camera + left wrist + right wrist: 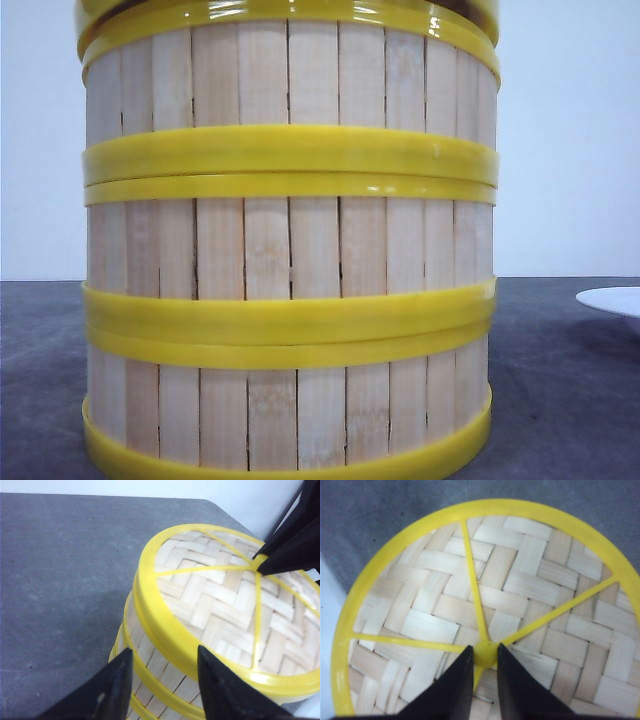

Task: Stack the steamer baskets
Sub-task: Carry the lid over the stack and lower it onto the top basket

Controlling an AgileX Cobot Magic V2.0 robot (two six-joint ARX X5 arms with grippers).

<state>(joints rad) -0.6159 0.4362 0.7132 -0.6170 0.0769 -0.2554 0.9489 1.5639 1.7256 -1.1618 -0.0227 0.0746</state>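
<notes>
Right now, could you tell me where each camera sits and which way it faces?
Front view: low over the table, facing forward, close to the side of the stack of baskets, a plate at right; no robot parts show.
Left wrist view: on the left arm, looking down slantwise at the lid on the stack; left gripper open by the rim.
Right wrist view: on the right arm, straight above the lid; right gripper closed on its knob.
Both wrist views share the lid.
</notes>
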